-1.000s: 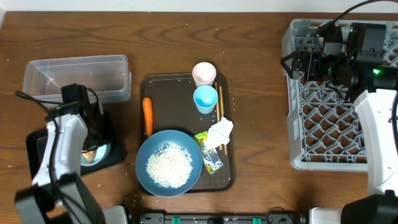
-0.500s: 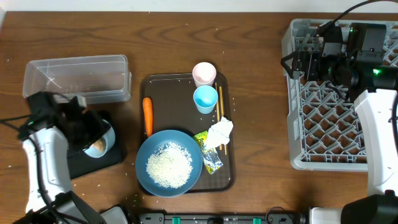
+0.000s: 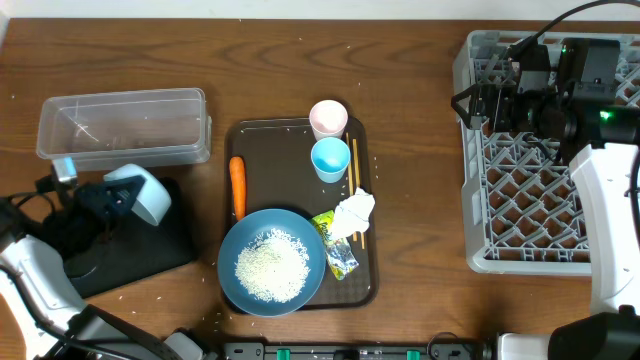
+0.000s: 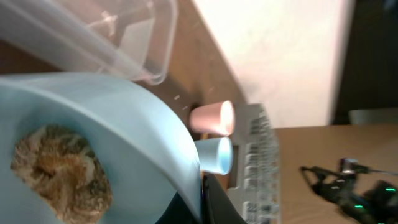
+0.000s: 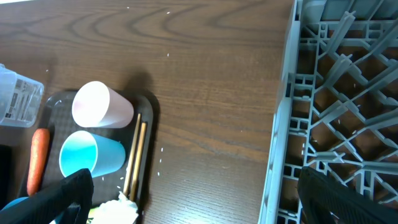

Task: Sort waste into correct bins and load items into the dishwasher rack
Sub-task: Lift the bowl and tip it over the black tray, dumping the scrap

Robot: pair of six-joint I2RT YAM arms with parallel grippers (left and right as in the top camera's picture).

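Note:
My left gripper is shut on the rim of the small pale-blue bowl, held tipped on its side above the black tray. In the left wrist view a brown food lump clings inside the bowl, with one finger against the rim. The clear tub lies just behind. On the brown serving tray are a carrot, pink cup, light-blue cup, chopsticks, napkin, wrapper and a blue plate of rice. My right gripper hangs open over the left edge of the dishwasher rack.
The right wrist view looks down on bare table between the serving tray and the rack, with the pink cup, light-blue cup and chopsticks at lower left. Stray rice grains dot the wood near the tray.
My left arm has swung out to the left, lifting the small bowl off the black tray and tipping it onto its side. The right arm has stayed still.

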